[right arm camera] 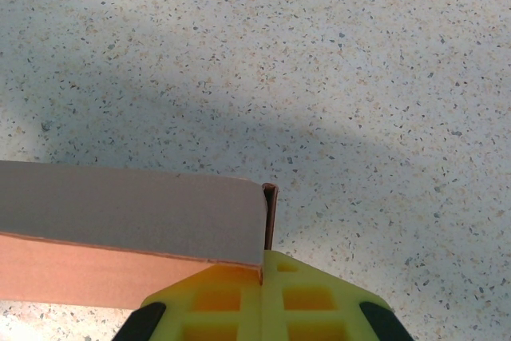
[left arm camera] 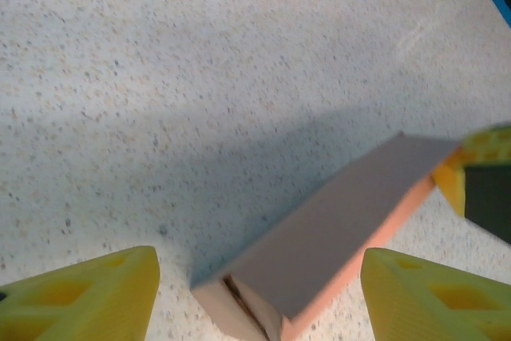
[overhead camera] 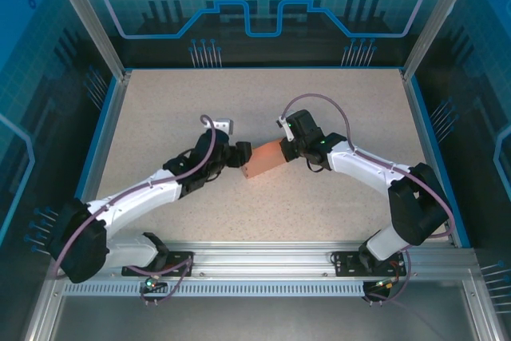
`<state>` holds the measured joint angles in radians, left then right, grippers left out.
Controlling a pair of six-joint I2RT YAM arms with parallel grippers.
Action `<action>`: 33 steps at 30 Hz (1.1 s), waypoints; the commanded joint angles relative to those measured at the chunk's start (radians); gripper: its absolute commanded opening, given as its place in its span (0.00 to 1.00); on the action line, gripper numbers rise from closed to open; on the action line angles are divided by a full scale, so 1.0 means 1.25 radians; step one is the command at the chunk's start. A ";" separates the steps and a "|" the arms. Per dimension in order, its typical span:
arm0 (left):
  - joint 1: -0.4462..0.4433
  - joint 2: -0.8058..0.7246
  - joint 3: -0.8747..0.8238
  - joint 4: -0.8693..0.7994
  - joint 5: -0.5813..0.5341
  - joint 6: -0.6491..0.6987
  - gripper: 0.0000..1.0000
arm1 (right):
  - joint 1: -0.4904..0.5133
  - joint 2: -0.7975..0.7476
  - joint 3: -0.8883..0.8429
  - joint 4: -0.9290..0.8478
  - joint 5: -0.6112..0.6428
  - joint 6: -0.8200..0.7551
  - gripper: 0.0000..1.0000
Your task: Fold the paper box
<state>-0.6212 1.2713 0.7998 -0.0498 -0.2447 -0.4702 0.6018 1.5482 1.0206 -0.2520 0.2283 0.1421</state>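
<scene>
- Near the middle of the worktop (overhead camera: pixel 335 109), between my two arms, hangs the paper box (overhead camera: pixel 263 162): salmon-pink card, already folded up into a slim rectangular shape.
- My right claw (overhead camera: pixel 286 149) is closed tight on the box's far end. From that wrist I can see a thin edge of card slipping into the seam between my yellow pads, so I judge it a pinch on an end flap or wall, not on the whole body.
- That pinch is why the box slopes. Seen from my left wrist, the near end hangs above the worktop and the other end rises toward the right claw.
- My left claw (overhead camera: pixel 238 155) stands wide open and has hold of nothing. Its fingers (left arm camera: pixel 88 297) sit on either side of the box's near end, apart from the card.
- This near end looks unfinished: a dark gap and a loose fold of card show at the corner.
- My reading is that the right claw serves as an anchor, steadying the box so the left can work on the open end.
- Thin card dents easily, so a hard squeeze across the hollow body could crush it.
</scene>
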 commanded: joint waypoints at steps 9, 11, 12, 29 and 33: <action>0.049 0.150 0.114 -0.048 0.150 0.046 0.68 | 0.016 0.000 -0.013 -0.060 -0.011 -0.005 0.03; 0.050 0.166 0.119 -0.054 0.162 0.048 0.68 | 0.016 0.000 -0.013 -0.060 -0.012 -0.004 0.04; 0.049 0.172 0.119 -0.054 0.170 0.051 0.68 | 0.016 0.001 -0.014 -0.059 -0.012 -0.003 0.04; 0.050 0.211 0.084 -0.043 0.191 0.060 0.67 | 0.016 -0.006 -0.001 -0.074 -0.003 -0.007 0.13; 0.050 0.215 0.083 -0.040 0.187 0.065 0.67 | 0.016 -0.026 0.008 -0.089 0.003 -0.014 0.19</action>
<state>-0.5648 1.5196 0.9150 -0.0731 -0.0208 -0.4160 0.6022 1.5394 1.0210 -0.2794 0.2356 0.1307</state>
